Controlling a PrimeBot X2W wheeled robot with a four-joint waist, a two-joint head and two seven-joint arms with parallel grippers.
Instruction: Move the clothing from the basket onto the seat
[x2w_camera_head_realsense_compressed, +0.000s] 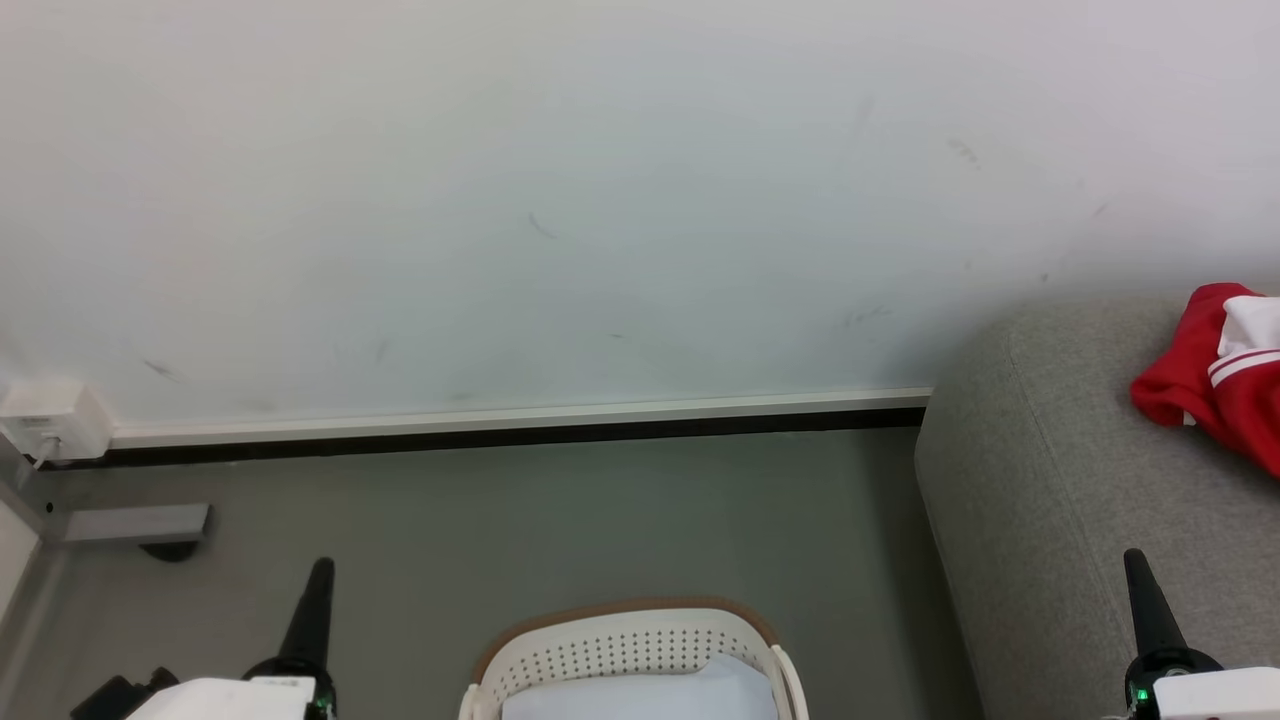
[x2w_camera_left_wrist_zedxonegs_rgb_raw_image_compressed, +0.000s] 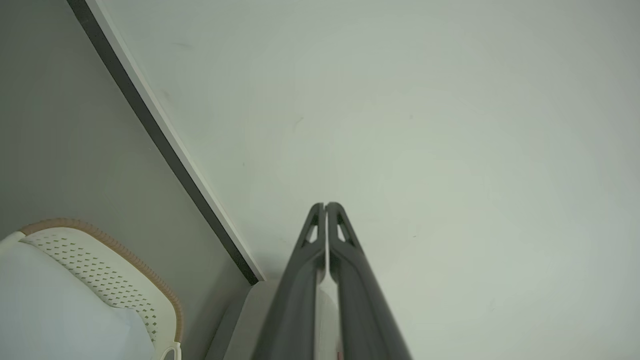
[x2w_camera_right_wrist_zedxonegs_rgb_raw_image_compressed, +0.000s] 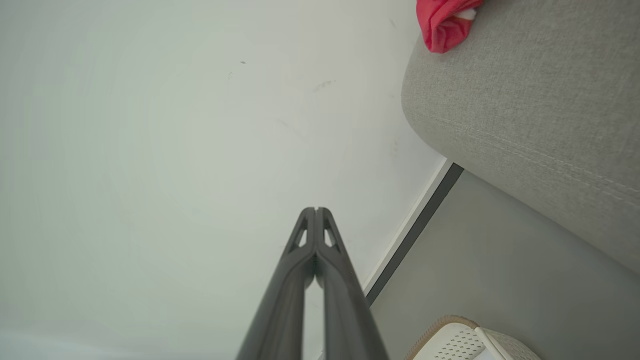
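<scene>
Red clothing (x2w_camera_head_realsense_compressed: 1215, 385) with white stripes lies bunched on the grey seat (x2w_camera_head_realsense_compressed: 1060, 480) at the right edge; a red fold of clothing (x2w_camera_right_wrist_zedxonegs_rgb_raw_image_compressed: 442, 22) rests on the seat (x2w_camera_right_wrist_zedxonegs_rgb_raw_image_compressed: 530, 90) in the right wrist view too. The white perforated basket (x2w_camera_head_realsense_compressed: 625, 655) with a brown rim stands on the floor at bottom centre, a pale white-blue cloth (x2w_camera_head_realsense_compressed: 640, 695) inside it. My left gripper (x2w_camera_head_realsense_compressed: 320, 572) is shut and empty, left of the basket. My right gripper (x2w_camera_head_realsense_compressed: 1135, 562) is shut and empty, over the seat's front. Left gripper (x2w_camera_left_wrist_zedxonegs_rgb_raw_image_compressed: 325, 206) and right gripper (x2w_camera_right_wrist_zedxonegs_rgb_raw_image_compressed: 315, 210) have their tips pressed together.
A white wall with a pale baseboard (x2w_camera_head_realsense_compressed: 520, 412) runs behind the grey floor (x2w_camera_head_realsense_compressed: 560, 520). A white power socket (x2w_camera_head_realsense_compressed: 50, 420) and a grey bracket (x2w_camera_head_realsense_compressed: 135, 522) sit at the far left. The basket rim (x2w_camera_left_wrist_zedxonegs_rgb_raw_image_compressed: 115, 245) and cloth (x2w_camera_left_wrist_zedxonegs_rgb_raw_image_compressed: 55, 310) lie lower left of the left wrist view.
</scene>
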